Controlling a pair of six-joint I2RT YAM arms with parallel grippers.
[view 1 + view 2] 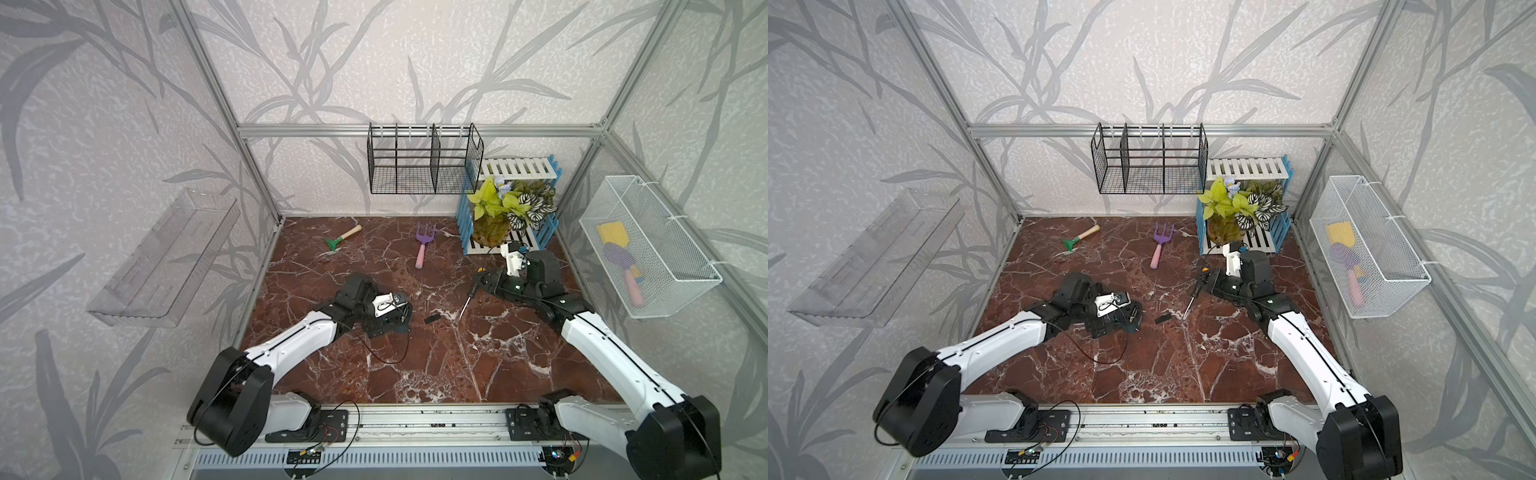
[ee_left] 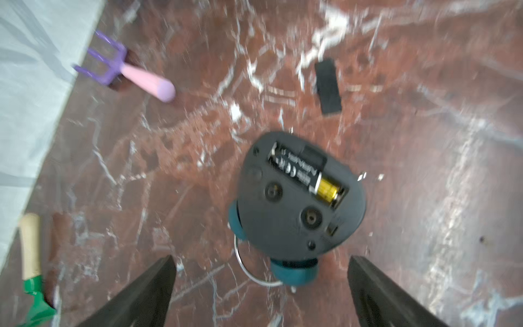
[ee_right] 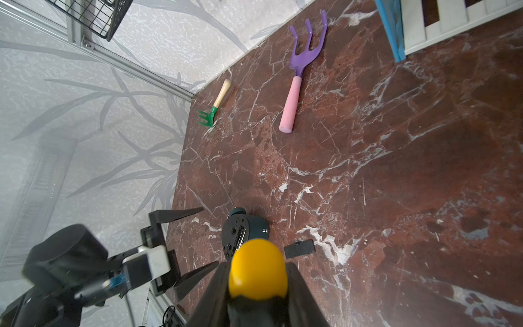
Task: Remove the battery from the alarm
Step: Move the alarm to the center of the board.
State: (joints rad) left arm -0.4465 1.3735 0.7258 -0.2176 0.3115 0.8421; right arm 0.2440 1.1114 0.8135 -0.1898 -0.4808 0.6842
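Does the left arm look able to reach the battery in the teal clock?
Probably yes: the back of the dark teal alarm clock faces the left gripper; its black-and-gold battery lies uncovered, jaws open, nothing between.

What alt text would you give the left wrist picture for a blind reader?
An alarm clock shows its back, the battery sitting in the uncovered compartment. The open left gripper points at it above the marble table; a flat black piece lies apart.

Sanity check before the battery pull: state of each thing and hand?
alarm: face down, battery bay open
battery: seated in the bay
cover: off, lying apart from the alarm
screwdriver: held in right hand
left hand: open, empty, over the alarm
right hand: shut on screwdriver
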